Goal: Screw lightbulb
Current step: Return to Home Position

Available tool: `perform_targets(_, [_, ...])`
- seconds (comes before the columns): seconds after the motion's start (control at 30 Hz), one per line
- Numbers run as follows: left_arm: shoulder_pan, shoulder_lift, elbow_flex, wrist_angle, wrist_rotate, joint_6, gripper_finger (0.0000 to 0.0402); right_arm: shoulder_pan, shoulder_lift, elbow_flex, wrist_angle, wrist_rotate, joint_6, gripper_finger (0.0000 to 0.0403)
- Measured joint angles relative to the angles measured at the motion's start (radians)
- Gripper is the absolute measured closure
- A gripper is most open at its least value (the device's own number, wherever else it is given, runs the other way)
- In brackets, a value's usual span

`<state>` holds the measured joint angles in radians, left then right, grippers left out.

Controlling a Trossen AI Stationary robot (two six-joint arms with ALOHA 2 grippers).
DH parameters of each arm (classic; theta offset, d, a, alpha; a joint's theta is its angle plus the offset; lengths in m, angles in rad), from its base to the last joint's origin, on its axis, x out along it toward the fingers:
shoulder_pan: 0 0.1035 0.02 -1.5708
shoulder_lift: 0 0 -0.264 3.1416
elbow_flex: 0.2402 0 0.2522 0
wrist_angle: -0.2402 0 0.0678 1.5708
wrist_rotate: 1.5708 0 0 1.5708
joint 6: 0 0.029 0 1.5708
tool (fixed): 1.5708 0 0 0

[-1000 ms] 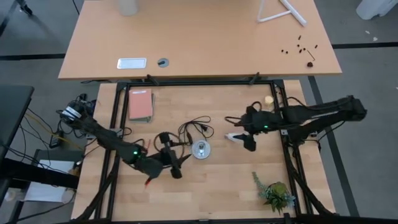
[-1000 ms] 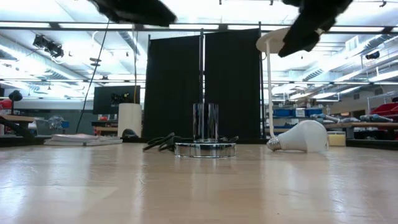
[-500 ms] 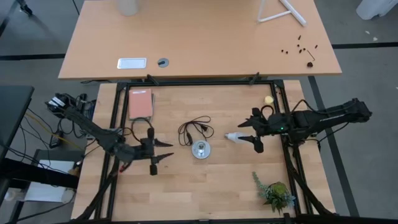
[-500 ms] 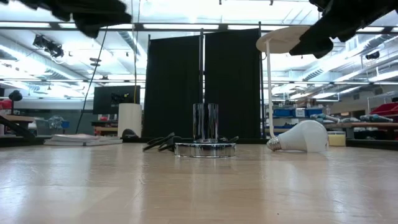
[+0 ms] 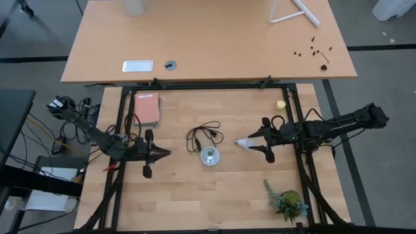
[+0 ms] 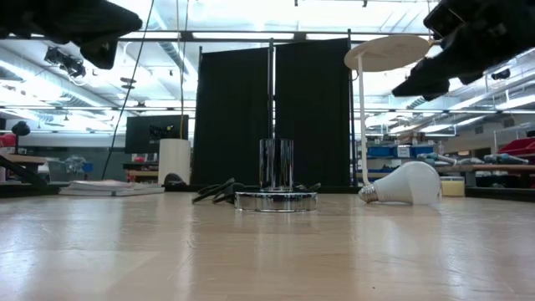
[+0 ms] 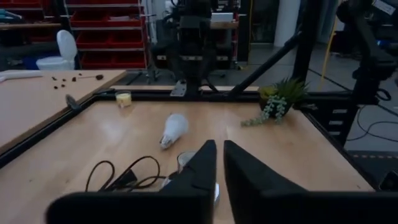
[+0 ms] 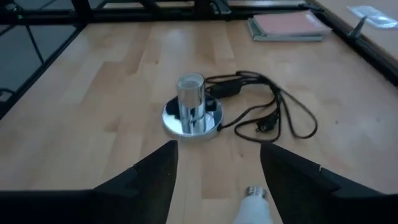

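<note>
The white lightbulb [image 5: 244,142] lies on its side on the wooden table, right of the round silver socket base [image 5: 209,156], its screw end toward the base. The base's black cord [image 5: 203,134] lies coiled beyond it. My right gripper [image 5: 263,140] hovers open above the bulb's wide end; in the right wrist view the bulb's screw end [image 8: 253,193] shows between and below the fingers. My left gripper [image 5: 166,153] is shut on nothing, up in the air left of the base and pointing at it [image 7: 219,152].
A pink notebook [image 5: 147,108] lies at the far left of the table. A small yellow cylinder [image 5: 281,104] sits at the far right, and a small green plant [image 5: 286,202] at the near right. Black frame rails [image 5: 120,123] edge the table.
My left gripper has drawn back from beside the socket base toward the table's left edge, turned until it points at the base, and shut its fingers. My right gripper has shifted slightly toward the right edge, still open over the bulb. Bulb and base have not moved.
</note>
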<state>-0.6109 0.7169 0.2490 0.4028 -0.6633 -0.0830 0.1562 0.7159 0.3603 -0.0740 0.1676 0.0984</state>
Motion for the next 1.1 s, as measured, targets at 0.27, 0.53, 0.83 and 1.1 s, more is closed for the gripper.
perform_targets(0.27, [0.000, -0.101, -0.091, 0.032, 0.045, -0.029, 0.0394, 0.000, -0.059, -0.072, 0.053, -0.026, -0.002, 0.0202])
perform_targets(0.53, [0.000, -0.156, -0.217, 0.245, 0.159, -0.026, 0.0399, 0.000, -0.140, -0.184, 0.260, -0.122, -0.029, 0.0250])
perform_targets(0.83, [0.000, -0.155, -0.240, 0.275, 0.211, -0.025, 0.0400, 0.000, -0.190, -0.272, 0.353, -0.167, -0.055, 0.0311])
perform_targets(1.1, [0.000, -0.154, -0.241, 0.255, 0.228, -0.037, 0.0400, 0.000, -0.220, -0.354, 0.445, -0.199, -0.051, 0.0381])
